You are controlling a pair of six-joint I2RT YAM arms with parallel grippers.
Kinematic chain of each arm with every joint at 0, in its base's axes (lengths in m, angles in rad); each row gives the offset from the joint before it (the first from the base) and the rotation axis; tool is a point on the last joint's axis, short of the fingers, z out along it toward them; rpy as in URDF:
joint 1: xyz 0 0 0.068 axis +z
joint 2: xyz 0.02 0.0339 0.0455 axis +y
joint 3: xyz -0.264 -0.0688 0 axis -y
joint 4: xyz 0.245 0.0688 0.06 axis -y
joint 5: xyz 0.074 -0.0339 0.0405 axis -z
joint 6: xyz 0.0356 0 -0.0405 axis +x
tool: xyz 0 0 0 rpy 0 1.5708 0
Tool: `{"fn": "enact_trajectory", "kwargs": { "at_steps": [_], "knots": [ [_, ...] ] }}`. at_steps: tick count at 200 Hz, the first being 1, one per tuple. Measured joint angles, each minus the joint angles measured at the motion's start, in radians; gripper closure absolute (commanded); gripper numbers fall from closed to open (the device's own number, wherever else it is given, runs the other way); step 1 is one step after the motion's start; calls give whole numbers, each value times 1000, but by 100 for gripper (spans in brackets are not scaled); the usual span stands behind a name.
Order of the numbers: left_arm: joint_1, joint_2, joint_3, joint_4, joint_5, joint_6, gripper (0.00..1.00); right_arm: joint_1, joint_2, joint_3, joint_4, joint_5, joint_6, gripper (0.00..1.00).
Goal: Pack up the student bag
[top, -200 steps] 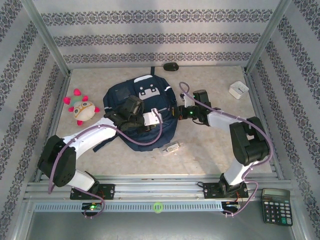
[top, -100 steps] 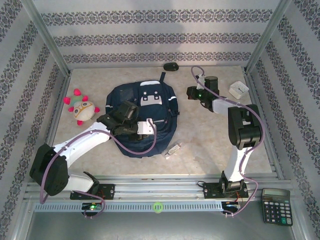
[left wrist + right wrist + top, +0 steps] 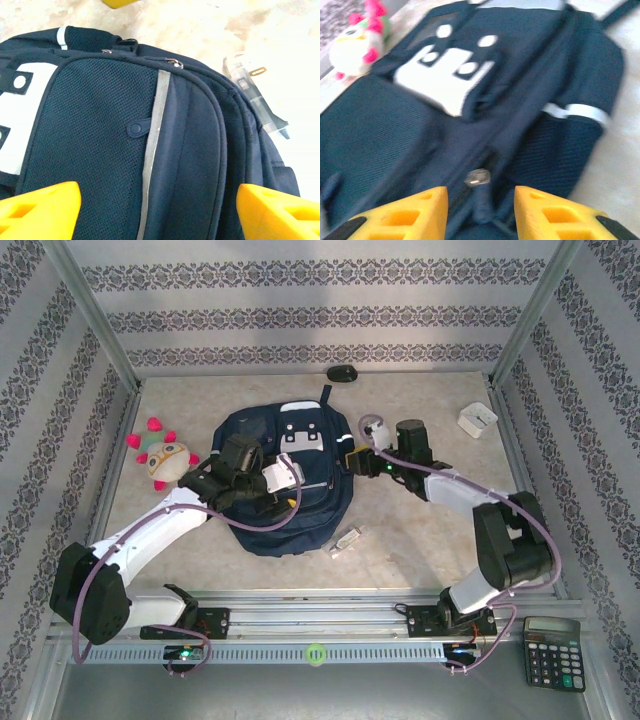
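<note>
Navy backpack [image 3: 312,512] lies flat on the table [image 3: 420,530], a bit left of centre. The left gripper [image 3: 157,200] hovers over its mesh front, fingers spread wide, holding nothing. The right gripper [image 3: 480,197] is at the bag's right edge, fingers partly apart, with a zipper pull [image 3: 477,176] just ahead of the gap.

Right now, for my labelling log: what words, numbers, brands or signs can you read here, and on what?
No text here can be read.
On the calculator: key and display markings too small to read.
On the bag: the white patch bears plain shapes, no letters.
On the clear packet beside the bag: a small mark, too blurred to read.
On the white box: nothing legible.
</note>
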Motion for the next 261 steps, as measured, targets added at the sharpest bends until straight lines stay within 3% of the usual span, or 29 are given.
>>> {"fn": "enact_trajectory", "kwargs": {
  "at_steps": [67,118,131,142,154,168,177,204,261],
  "knots": [
    [-1,64,-14,6,-63,67,7,86,-20,19,-107,-41,-239,56],
    [-1,96,-23,18,-57,141,9,64,-20,78,-222,-41,-376,55],
    [-1,114,-27,24,-67,149,16,59,-23,88,-262,-41,-427,55],
    [-1,129,-31,31,-75,153,36,58,-29,92,-293,-40,-470,55],
    [-1,135,-36,31,-73,159,51,57,-37,94,-327,-40,-523,54],
    [-2,134,-38,29,-48,158,78,57,-48,94,-367,-40,-599,54],
    [-1,130,-39,28,-22,156,88,57,-50,98,-393,-41,-657,54],
    [6,88,-59,44,19,148,97,57,-42,136,-469,-54,-784,51],
    [26,63,-61,44,59,143,98,82,34,244,-516,-110,-893,42]
  ]
}}
